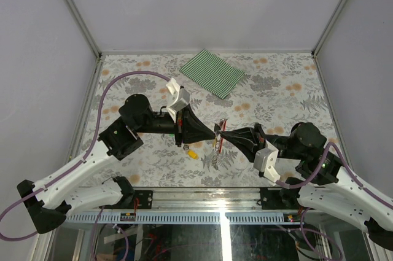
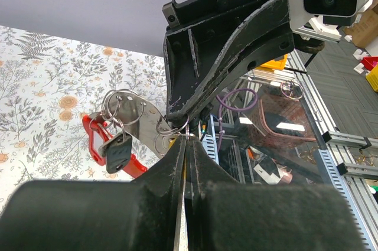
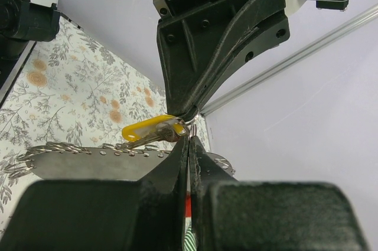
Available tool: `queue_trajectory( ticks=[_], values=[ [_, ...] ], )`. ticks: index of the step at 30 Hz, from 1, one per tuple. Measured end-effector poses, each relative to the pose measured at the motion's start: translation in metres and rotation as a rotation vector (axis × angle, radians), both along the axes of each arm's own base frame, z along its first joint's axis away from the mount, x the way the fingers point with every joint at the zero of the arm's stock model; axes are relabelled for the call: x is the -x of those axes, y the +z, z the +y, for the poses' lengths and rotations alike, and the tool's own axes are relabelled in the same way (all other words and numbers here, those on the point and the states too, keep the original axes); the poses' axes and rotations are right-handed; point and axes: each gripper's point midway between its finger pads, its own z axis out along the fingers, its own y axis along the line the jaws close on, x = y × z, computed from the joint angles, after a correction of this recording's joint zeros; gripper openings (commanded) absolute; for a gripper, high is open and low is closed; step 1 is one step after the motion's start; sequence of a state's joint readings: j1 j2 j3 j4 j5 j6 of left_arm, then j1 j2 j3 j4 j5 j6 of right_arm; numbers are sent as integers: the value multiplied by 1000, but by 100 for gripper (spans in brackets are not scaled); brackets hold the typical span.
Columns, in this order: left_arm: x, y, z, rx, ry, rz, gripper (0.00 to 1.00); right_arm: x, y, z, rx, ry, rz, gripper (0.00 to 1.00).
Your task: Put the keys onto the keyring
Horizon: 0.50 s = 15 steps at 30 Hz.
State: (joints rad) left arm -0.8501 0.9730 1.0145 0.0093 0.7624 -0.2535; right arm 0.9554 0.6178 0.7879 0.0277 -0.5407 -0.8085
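Keyring [image 2: 91, 127] hangs between left tool [image 2: 186, 142] and right tool [image 3: 188, 139] — both closed.

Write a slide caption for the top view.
Left gripper and right gripper meet at the red keyring; a yellow key lies loose nearby.

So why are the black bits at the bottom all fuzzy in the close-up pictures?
Left wrist view: the left gripper sits too close to the lens, so it blurs, while the keyring looks sharp. Right wrist view: the right gripper blurs likewise; the yellow key is crisp. Top view: evenly lit, no blur.
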Motion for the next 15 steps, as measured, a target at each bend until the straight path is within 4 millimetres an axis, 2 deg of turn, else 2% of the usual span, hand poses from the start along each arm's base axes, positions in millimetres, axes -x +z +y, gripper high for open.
queue_trajectory(
  ticks=[15],
  values=[
    [0, 0, 0, 0, 1, 0, 0, 2, 2, -1, -7, 4, 0, 0]
  ],
)
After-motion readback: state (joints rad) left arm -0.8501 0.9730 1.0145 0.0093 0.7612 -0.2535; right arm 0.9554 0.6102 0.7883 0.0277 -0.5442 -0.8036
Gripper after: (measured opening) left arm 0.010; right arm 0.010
